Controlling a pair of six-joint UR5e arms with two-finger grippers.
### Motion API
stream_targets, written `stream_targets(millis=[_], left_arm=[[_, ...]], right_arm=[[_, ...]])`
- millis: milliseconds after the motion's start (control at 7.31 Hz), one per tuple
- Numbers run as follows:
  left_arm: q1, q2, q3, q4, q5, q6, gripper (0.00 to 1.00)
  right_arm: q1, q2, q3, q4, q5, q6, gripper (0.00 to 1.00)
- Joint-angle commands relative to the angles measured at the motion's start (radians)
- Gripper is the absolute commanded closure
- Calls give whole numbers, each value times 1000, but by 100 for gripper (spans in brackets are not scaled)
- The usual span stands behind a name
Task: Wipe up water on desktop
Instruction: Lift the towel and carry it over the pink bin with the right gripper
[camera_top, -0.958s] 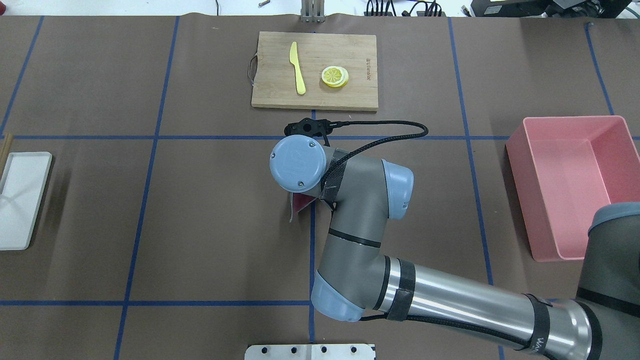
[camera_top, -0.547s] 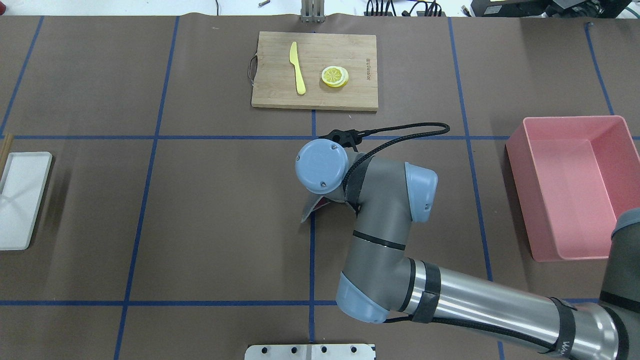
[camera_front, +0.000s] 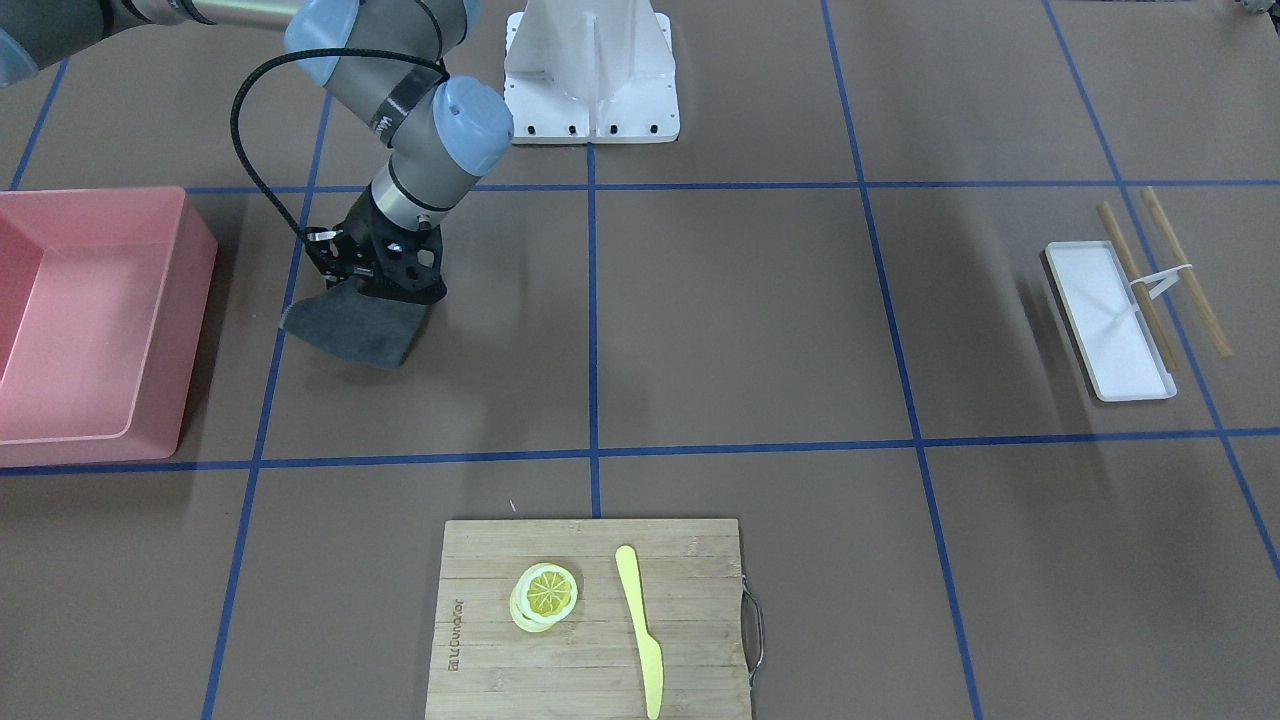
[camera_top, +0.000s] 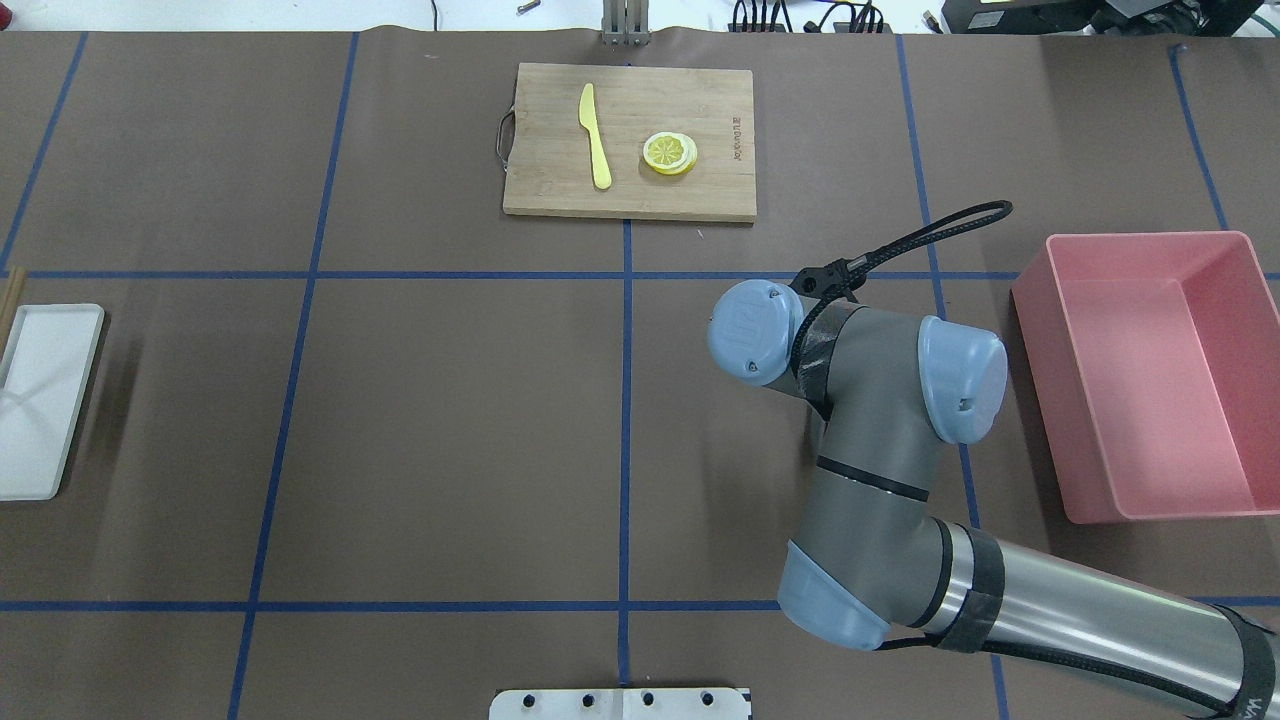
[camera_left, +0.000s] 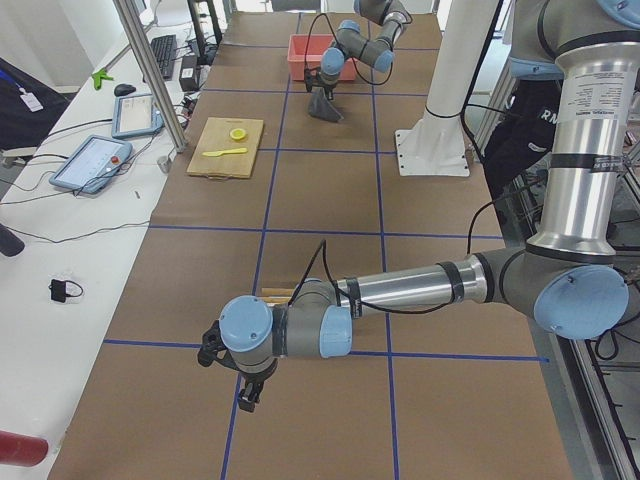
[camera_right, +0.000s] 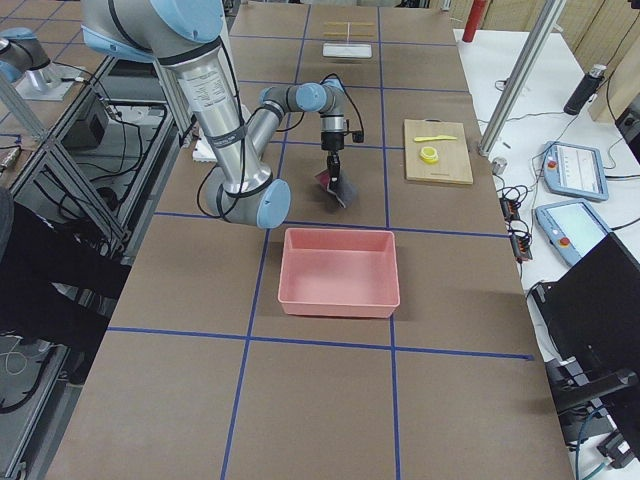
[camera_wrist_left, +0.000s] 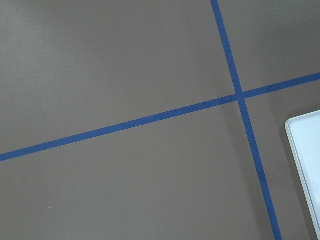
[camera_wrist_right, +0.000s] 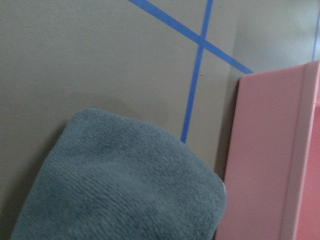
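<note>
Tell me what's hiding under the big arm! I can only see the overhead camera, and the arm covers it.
Observer: The right gripper is under there, pinching a grey cloth that hangs down from it.
Operator: Is the cloth near the pink box?
Observer: Yes. In the right wrist view the cloth's edge shows close beside the pink box wall.
Operator: Where's the other arm?
Observer: The left gripper is high over the desktop at the far left end. Its wrist camera shows a corner of the white tray.
</note>
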Motion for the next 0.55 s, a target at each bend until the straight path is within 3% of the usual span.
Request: stream_targets(millis=[0, 410], left_arm=[[3, 0, 1, 0, 0, 0, 1], [3, 0, 2, 0, 0, 0, 1]], right_arm=[[13, 1, 54, -76, -18, -34, 100], [51, -2, 319, -67, 9, -52, 100]])
